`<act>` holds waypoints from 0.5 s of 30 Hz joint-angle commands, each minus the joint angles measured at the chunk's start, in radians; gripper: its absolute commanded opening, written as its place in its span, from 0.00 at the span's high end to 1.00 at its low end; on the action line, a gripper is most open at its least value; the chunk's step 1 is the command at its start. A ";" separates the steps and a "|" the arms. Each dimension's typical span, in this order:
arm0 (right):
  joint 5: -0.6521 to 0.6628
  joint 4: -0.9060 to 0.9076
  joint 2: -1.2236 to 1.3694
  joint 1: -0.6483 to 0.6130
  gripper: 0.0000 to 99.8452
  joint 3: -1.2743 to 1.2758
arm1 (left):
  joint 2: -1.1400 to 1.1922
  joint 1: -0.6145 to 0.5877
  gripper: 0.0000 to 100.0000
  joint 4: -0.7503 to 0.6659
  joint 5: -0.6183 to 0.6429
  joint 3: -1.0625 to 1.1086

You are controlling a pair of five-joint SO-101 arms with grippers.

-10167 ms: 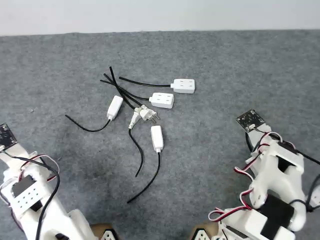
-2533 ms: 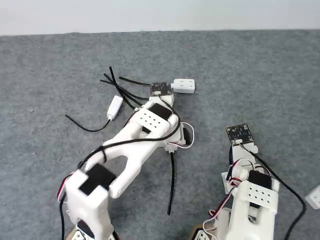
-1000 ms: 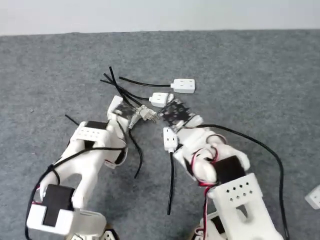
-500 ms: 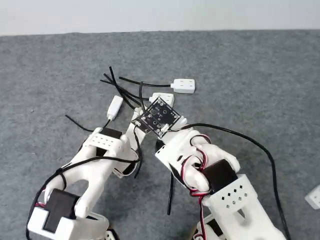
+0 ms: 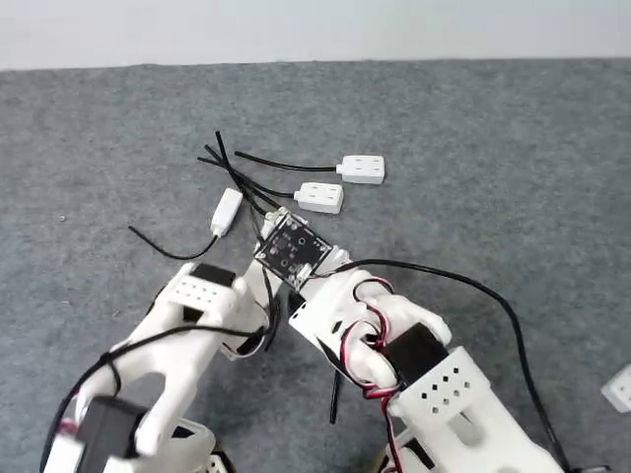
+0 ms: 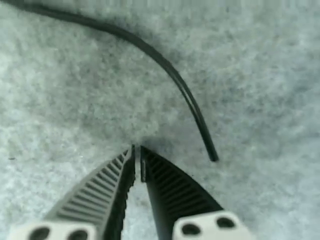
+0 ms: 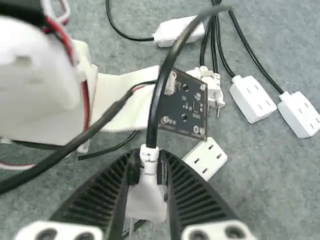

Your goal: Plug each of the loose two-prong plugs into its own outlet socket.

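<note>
Right wrist view: right jaws clamped on a white plug (image 7: 146, 196) at the middle of the desk (image 5: 513, 148), a socket (image 7: 205, 158) just beside it. Left jaws pinched together on nothing, near a black cord (image 6: 165, 75).

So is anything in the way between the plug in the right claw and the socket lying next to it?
Nothing visible. The right gripper holds the plug, and the nearest socket lies right beside its fingertips, slots facing up. The left arm's circuit board is farther off, not between them.
</note>
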 commanded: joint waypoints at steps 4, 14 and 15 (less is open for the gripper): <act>-0.009 -0.025 -0.008 -0.002 0.99 -0.002 | -0.230 0.098 0.99 -0.040 -0.023 0.130; -0.048 -0.041 -0.007 0.058 0.99 0.002 | -0.319 0.086 0.99 -0.103 0.066 0.186; -0.063 -0.056 -0.007 0.082 0.99 0.006 | -0.321 0.064 0.99 -0.120 0.107 0.188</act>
